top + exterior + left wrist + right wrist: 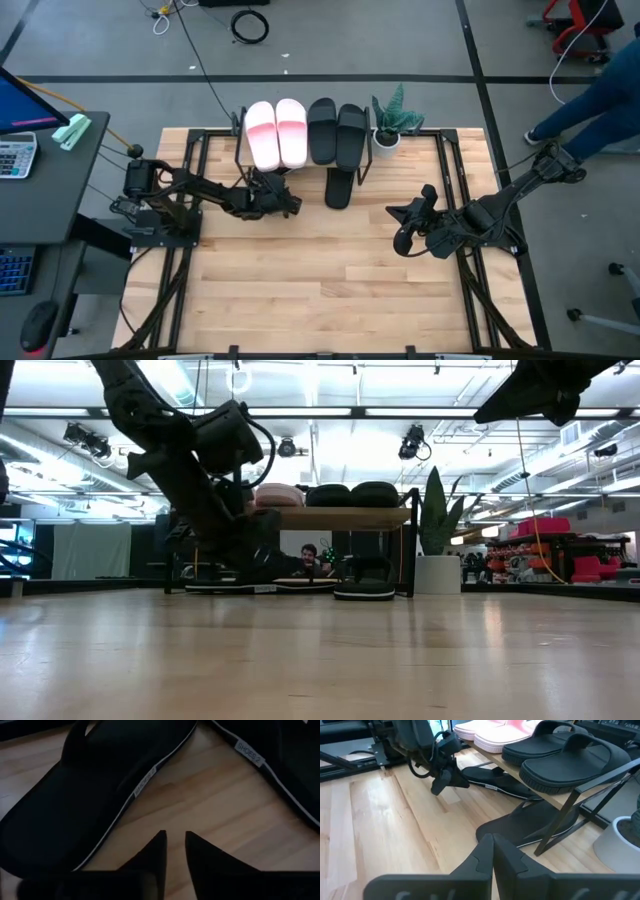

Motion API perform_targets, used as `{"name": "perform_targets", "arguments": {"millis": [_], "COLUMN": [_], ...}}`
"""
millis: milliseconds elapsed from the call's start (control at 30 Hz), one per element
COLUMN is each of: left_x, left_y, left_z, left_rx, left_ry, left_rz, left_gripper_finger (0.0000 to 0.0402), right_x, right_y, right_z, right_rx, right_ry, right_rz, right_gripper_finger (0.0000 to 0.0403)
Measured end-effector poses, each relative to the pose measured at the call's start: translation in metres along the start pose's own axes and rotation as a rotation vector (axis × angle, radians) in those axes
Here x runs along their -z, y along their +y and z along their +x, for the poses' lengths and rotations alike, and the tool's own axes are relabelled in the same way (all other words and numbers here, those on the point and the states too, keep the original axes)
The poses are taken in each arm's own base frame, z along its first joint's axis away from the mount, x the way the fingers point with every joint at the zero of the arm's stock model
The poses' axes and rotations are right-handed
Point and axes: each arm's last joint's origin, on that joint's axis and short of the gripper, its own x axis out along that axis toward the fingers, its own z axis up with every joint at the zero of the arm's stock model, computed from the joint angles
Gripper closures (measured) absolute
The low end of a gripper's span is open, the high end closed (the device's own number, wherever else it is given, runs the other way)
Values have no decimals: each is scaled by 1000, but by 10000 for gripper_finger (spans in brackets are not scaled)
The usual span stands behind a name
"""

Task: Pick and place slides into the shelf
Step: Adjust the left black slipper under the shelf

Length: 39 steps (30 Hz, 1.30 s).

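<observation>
The shelf (340, 517) stands at the table's far edge. Two pale pink slides (276, 132) and two black slides (337, 130) lie side by side on its top board. One thin black flip-flop (90, 785) lies flat on the table under the shelf. The second flip-flop (340, 188) lies beside it and sticks out past the shelf's near side. My left gripper (175, 835) hovers low over the table just in front of the first flip-flop, with a narrow gap between its fingers and nothing in it. My right gripper (400, 228) is shut and empty, raised right of the middle.
A small potted green plant (390, 120) stands at the shelf's right end. Black frame rails run along the table's left and right sides. Bare wood planks (320, 280) fill the near half of the table. A person's legs show beyond the table's right far corner.
</observation>
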Motion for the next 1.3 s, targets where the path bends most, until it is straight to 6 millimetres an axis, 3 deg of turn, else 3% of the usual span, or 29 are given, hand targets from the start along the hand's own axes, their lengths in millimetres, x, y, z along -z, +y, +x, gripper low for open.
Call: {"name": "perform_targets", "arguments": {"millis": [167, 300, 400, 633, 833, 1067, 1300], "left_x": [-5, -8, -7, 1, 5, 11, 5], "left_y": [6, 10, 9, 7, 3, 21, 32], "left_z": [6, 9, 9, 3, -10, -8, -1], "left_rx": [-25, -44, -43, -44, -114, -251, -317], "left_ry": [2, 2, 2, 26, -73, -25, -37], "left_rz": [18, -34, -63, -5, 14, -61, -115], "left_gripper_finger": [278, 263, 283, 392, 397, 397, 396], "right_x": [0, 0, 0, 0, 0, 0, 0], "right_y": [0, 0, 0, 0, 0, 0, 0], "right_z": [0, 0, 0, 0, 0, 0, 0], "right_rx": [0, 0, 0, 0, 1, 1, 1], "right_ry": [0, 0, 0, 0, -1, -1, -1], "right_rz": [1, 1, 1, 1, -24, -25, -25], "right_gripper_finger": [390, 390, 391, 390, 390, 391, 390]}}
